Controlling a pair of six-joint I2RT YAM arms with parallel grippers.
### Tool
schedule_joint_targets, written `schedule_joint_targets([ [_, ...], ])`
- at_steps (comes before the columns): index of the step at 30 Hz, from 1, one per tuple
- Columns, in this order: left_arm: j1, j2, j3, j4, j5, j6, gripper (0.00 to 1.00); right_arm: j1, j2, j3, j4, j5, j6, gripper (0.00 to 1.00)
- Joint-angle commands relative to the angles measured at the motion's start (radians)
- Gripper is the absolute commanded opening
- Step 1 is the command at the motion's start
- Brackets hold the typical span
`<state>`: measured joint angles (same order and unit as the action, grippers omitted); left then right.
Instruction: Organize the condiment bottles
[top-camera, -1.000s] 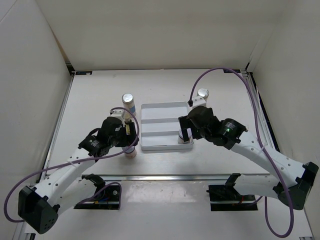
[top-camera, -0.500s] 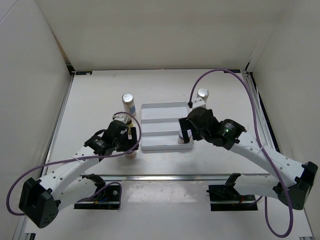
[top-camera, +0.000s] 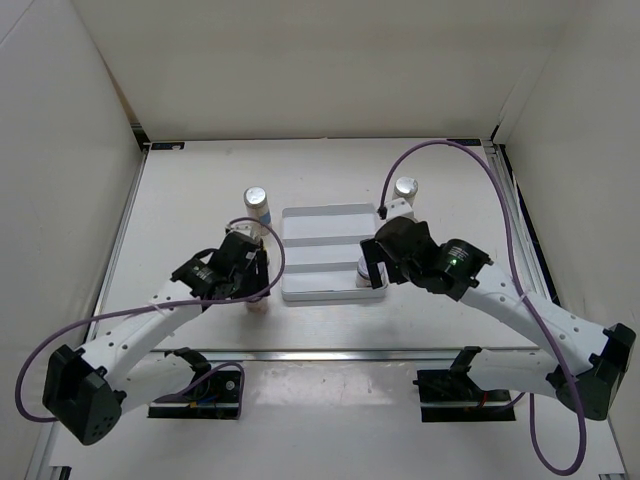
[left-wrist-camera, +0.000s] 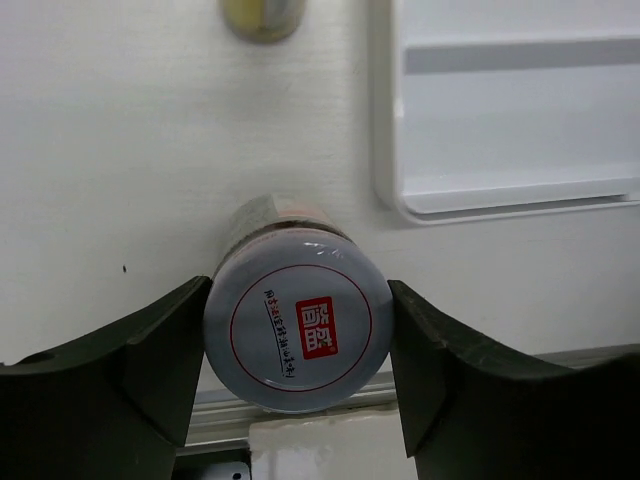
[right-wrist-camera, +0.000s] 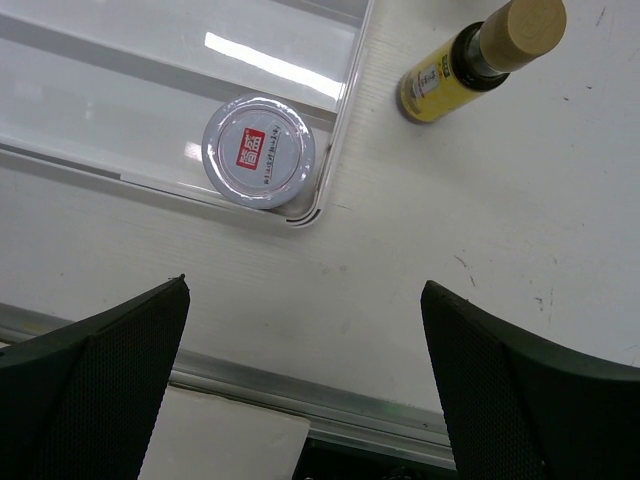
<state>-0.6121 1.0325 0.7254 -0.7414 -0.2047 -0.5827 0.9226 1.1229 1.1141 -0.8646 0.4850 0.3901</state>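
Gripping step in hand: the left gripper (left-wrist-camera: 298, 292) is clamped on a squat jar (left-wrist-camera: 297, 332), one finger pressed to each side of its silver, red-marked lid. The jar is seen from straight above, standing on the tabletop (top-camera: 200, 180) just outside the near-left corner of the white ribbed tray (left-wrist-camera: 500, 150). Whether it has been raised off the surface cannot be told.

The right gripper (right-wrist-camera: 305, 288) is held wide apart and empty, above the tabletop just near of the tray's near-right corner. A second squat jar (right-wrist-camera: 258, 150) is already set upright in that corner, touching the tray wall.

Judged next move: the clamped jar should be lifted clear of the tray rim, carried right and set down inside the near compartment, probably beside its twin. The grip needs to stay level so the jar is not tipped.

Outside the tray, a slim yellow bottle (right-wrist-camera: 445, 82) is seen right of it. A white silver-capped bottle (top-camera: 257, 202) stands beyond the left gripper, and another silver cap (top-camera: 405, 187) shows behind the right arm.

The left arm is reached forward and inward from its near-left base, wrist turned down. The right arm is stretched diagonally inward, wrist tilted down over the tray corner.
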Motion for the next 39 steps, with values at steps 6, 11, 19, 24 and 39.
schedule_joint_targets([
  [6, -0.087, 0.112, 0.336, 0.048, -0.009, 0.162, 0.34, 0.001, -0.046, -0.01, -0.007, 0.046, 0.027, 1.0],
  [11, -0.101, 0.211, 0.322, 0.18, 0.091, 0.193, 0.34, -0.008, -0.037, 0.0, -0.016, 0.056, 0.027, 1.0],
  [19, -0.11, 0.35, 0.313, 0.263, 0.146, 0.264, 0.34, -0.008, -0.046, 0.009, -0.034, 0.086, 0.027, 1.0],
  [24, -0.026, 0.36, 0.273, 0.33, 0.263, 0.264, 0.37, -0.008, -0.055, 0.009, -0.044, 0.086, 0.027, 1.0],
  [39, 0.026, 0.42, 0.364, 0.231, 0.314, 0.317, 1.0, -0.03, -0.064, 0.085, -0.102, 0.135, 0.041, 1.0],
])
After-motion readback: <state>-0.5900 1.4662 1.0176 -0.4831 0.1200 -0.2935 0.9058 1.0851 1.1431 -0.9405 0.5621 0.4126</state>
